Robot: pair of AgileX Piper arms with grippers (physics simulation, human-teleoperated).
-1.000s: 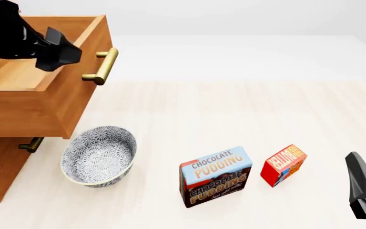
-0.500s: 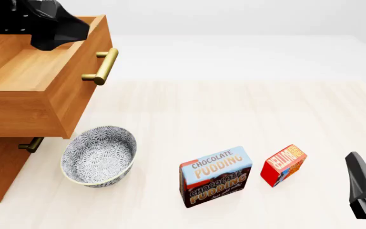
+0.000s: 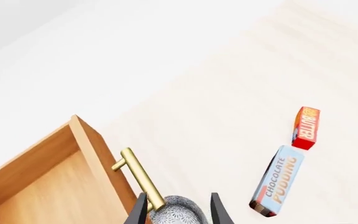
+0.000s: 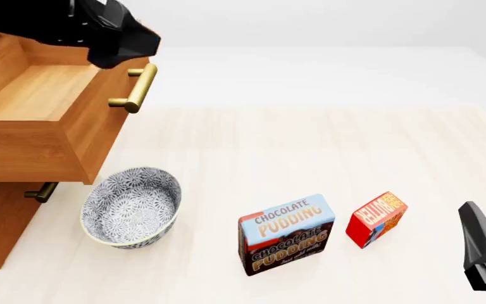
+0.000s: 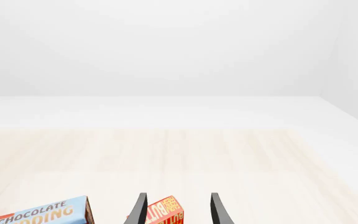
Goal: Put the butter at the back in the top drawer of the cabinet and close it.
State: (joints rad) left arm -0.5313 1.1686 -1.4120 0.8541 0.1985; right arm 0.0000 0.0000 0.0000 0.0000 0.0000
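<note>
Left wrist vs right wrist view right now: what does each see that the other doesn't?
Only the left wrist view shows the open light-brown wooden top drawer, its brass bar handle and the rim of the grey patterned bowl, framed by the open left gripper. Only the right wrist view shows the open right gripper, with nothing held between its fingers. Both show the small red-and-orange butter box, the brown-and-blue chocolate pudding box beside it, and the pale wooden table.
</note>
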